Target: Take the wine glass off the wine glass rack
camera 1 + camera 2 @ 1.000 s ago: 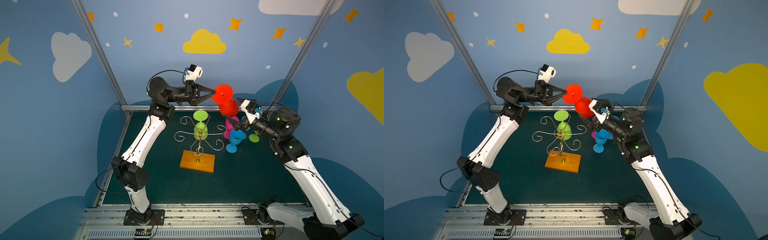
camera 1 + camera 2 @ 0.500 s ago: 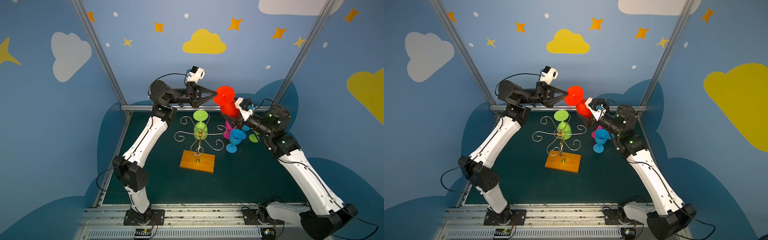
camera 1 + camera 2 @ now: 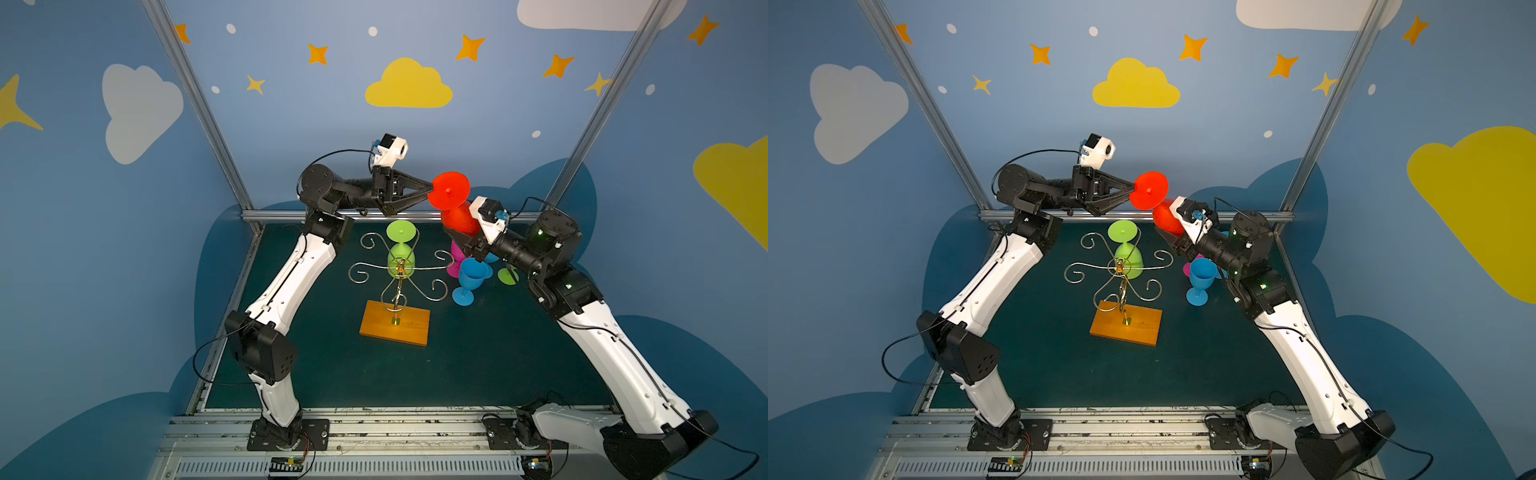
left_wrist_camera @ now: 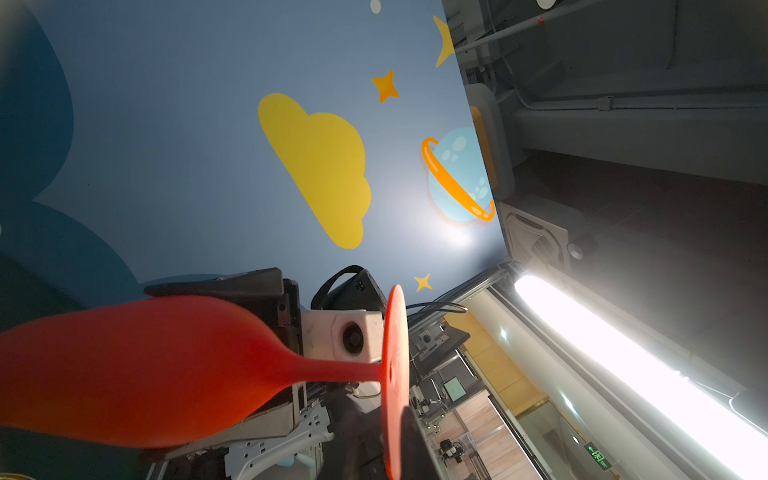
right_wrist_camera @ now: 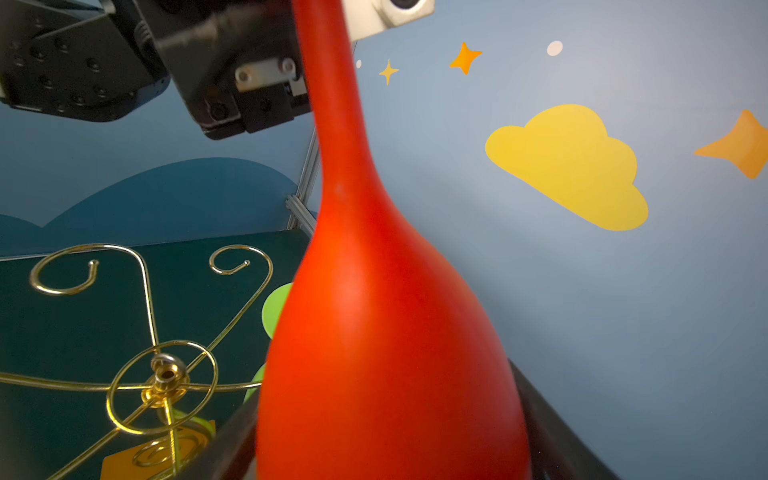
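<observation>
The red wine glass point(image 3: 451, 193) hangs in the air above the back of the table, foot up and bowl tilted down to the right. My left gripper point(image 3: 431, 192) has its fingertips on either side of the foot's rim point(image 4: 395, 374); whether they still press it does not show. My right gripper point(image 5: 386, 449) is shut on the red bowl point(image 5: 386, 332), one finger against each side. The gold wire wine glass rack point(image 3: 401, 268) stands on its wooden base point(image 3: 395, 328) below and to the left, with a green wine glass point(image 3: 401, 255) hanging upside down from a rear arm.
A blue glass point(image 3: 471, 274) stands upright right of the rack, with a pink one point(image 3: 455, 257) behind it and a green foot point(image 3: 508, 275) under my right arm. A metal rail point(image 3: 374, 215) runs along the table's back edge, and blue walls close three sides.
My right gripper has moved to the red bowl and its fingers have drawn in against it. The left arm and the glass have shifted slightly to the right.
</observation>
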Action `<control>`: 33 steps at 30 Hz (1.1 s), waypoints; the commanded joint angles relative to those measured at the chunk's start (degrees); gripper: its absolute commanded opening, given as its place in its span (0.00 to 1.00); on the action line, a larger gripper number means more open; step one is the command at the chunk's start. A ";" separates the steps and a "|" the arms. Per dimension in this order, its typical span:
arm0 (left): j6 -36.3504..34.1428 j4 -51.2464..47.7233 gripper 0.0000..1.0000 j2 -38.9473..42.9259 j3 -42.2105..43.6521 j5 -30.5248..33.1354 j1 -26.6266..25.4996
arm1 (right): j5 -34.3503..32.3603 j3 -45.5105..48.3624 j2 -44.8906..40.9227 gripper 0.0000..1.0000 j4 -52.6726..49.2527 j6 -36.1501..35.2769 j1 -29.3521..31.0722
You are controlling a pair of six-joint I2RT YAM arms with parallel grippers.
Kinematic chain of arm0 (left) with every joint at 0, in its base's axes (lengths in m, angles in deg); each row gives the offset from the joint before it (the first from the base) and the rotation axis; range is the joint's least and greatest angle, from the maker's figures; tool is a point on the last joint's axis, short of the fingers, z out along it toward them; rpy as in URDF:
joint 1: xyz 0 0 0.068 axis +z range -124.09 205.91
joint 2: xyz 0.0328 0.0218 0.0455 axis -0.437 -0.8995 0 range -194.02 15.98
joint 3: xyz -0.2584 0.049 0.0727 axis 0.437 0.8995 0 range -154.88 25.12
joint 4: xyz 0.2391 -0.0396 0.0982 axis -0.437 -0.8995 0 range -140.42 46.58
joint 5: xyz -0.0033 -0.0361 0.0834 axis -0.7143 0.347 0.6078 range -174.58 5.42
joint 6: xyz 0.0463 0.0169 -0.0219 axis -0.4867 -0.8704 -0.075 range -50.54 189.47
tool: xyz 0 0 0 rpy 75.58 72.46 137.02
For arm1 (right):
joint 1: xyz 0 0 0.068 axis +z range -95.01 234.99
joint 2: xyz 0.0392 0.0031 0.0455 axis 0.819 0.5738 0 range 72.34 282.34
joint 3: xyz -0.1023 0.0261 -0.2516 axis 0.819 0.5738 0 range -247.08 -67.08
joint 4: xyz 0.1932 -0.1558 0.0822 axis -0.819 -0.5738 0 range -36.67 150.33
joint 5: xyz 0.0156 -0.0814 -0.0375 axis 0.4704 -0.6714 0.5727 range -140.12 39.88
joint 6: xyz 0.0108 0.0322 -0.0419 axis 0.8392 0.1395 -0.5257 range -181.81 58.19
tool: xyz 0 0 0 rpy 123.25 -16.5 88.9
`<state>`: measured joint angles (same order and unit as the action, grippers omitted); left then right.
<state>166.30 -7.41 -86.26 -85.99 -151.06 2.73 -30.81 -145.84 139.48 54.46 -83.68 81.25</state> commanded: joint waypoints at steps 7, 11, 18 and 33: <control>-40.71 -25.06 0.62 5.85 1.43 7.73 3.19 | -13.77 -3.22 -7.66 0.25 -21.69 8.83 0.33; -65.88 -35.20 0.62 9.13 3.03 15.73 0.38 | -17.88 -5.94 -8.33 0.22 -31.65 11.22 0.46; -96.15 -25.47 0.55 16.75 17.26 27.00 -5.62 | -17.93 -12.29 -6.77 0.19 -41.84 14.41 0.52; -108.17 -20.18 0.44 15.10 19.81 26.79 -8.13 | -10.67 -20.47 0.57 0.12 -48.42 17.74 2.96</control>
<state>61.37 -29.45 -70.61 -66.25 -124.52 -4.98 -43.72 -164.64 139.85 7.20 -67.11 83.50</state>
